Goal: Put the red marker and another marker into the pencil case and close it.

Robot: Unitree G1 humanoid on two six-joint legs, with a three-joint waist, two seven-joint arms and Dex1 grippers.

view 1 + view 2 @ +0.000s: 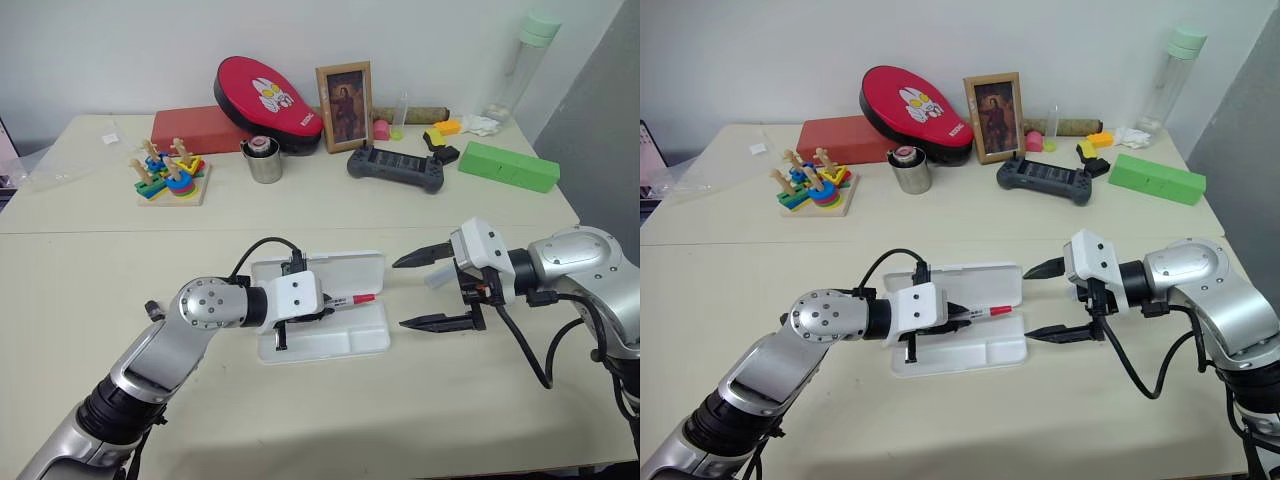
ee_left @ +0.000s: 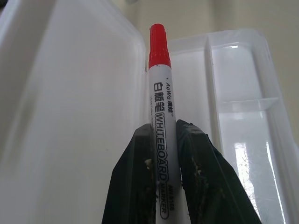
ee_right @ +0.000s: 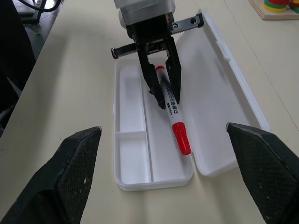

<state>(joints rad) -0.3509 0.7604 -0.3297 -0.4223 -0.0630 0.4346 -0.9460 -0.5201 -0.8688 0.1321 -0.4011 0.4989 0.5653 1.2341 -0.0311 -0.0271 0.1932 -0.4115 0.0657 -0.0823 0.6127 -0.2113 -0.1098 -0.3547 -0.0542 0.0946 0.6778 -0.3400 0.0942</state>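
Note:
The pencil case (image 1: pixel 352 342) lies open in front of me, its lid (image 1: pixel 335 268) folded back flat on the table. My left gripper (image 1: pixel 328 303) is shut on the red marker (image 1: pixel 352 299), clamping the white barrel (image 2: pixel 160 93) near its middle. The marker hangs low over the tray's long compartment (image 3: pixel 161 158) next to the lid, red cap (image 3: pixel 181 139) pointing toward my right gripper (image 1: pixel 400 293). Whether it touches the tray I cannot tell. The right gripper stands open just off the case's right end, with nothing between its fingers (image 3: pixel 70 177). The other marker is out of view.
A small black piece (image 1: pixel 152 309) lies by my left arm. At the back stand a stacking toy (image 1: pixel 170 178), a metal cup (image 1: pixel 264 160), a red pouch (image 1: pixel 268 92), a picture frame (image 1: pixel 345 106), a game controller (image 1: pixel 396 167), a green box (image 1: pixel 508 166) and a bottle (image 1: pixel 520 65).

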